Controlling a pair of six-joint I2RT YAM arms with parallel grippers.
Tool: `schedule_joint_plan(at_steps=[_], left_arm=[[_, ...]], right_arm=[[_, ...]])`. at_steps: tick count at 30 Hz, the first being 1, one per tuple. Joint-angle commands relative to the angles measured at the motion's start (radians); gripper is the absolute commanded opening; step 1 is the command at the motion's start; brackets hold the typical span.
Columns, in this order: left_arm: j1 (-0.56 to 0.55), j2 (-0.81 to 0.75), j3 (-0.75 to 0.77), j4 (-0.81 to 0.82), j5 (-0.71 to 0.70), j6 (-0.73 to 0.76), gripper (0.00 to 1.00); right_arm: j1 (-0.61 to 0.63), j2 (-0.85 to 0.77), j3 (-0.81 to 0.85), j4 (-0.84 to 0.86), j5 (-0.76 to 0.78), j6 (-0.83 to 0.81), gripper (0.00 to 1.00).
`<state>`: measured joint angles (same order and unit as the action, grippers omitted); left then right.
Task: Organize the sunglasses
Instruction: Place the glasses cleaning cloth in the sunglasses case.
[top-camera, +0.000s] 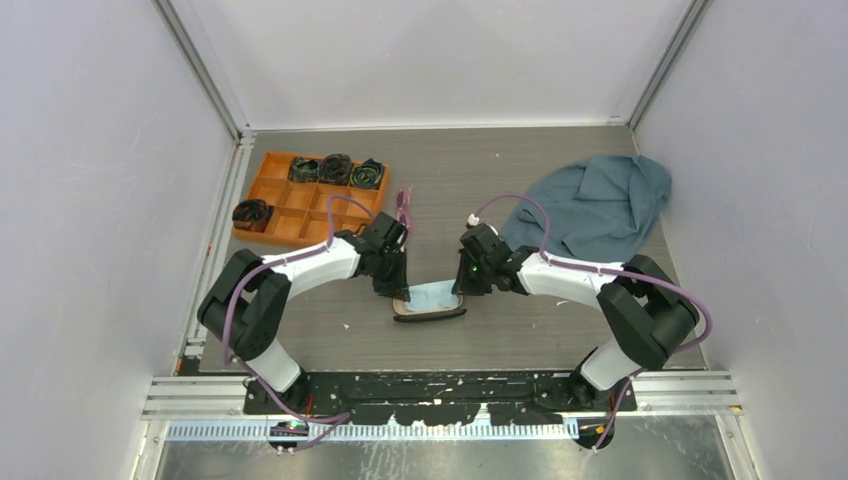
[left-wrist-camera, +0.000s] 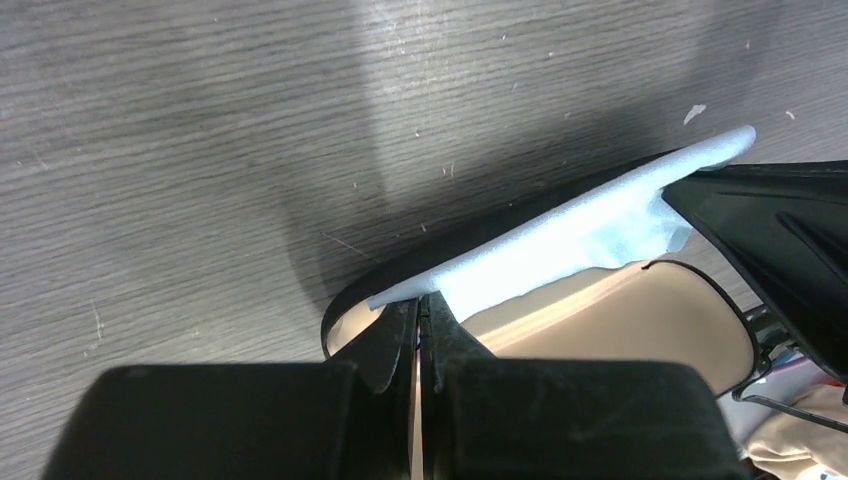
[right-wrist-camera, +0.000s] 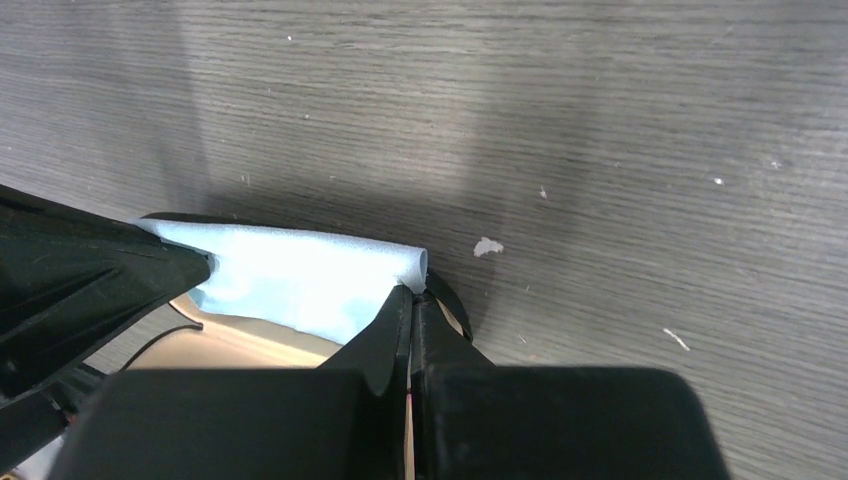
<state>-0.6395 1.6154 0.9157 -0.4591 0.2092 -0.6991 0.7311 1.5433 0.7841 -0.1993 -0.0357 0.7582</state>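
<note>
The black glasses case (top-camera: 430, 316) lies open between my arms, its tan lining showing. A small light-blue cloth (top-camera: 432, 296) is stretched over it. My left gripper (top-camera: 400, 292) is shut on the cloth's left corner (left-wrist-camera: 428, 305). My right gripper (top-camera: 462, 290) is shut on the cloth's right corner (right-wrist-camera: 412, 290). The cloth (left-wrist-camera: 560, 240) hangs taut just above the case rim (left-wrist-camera: 400, 270).
An orange divided tray (top-camera: 290, 210) with several dark rolled items stands at the back left. A large grey-blue cloth (top-camera: 600, 205) lies crumpled at the back right. White walls close in the table on three sides.
</note>
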Motion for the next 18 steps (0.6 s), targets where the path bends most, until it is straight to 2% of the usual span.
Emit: schedule_joint_plan(at_steps=[1, 18], left_arm=[[-0.001, 0.026, 0.049, 0.004, -0.029, 0.018, 0.0], [-0.001, 0.075, 0.13, -0.108, -0.053, 0.069, 0.0]], right_arm=[[0.005, 0.019, 0.046, 0.021, 0.028, -0.025, 0.0], [0.004, 0.004, 0.046, -0.035, -0.037, -0.003, 0.0]])
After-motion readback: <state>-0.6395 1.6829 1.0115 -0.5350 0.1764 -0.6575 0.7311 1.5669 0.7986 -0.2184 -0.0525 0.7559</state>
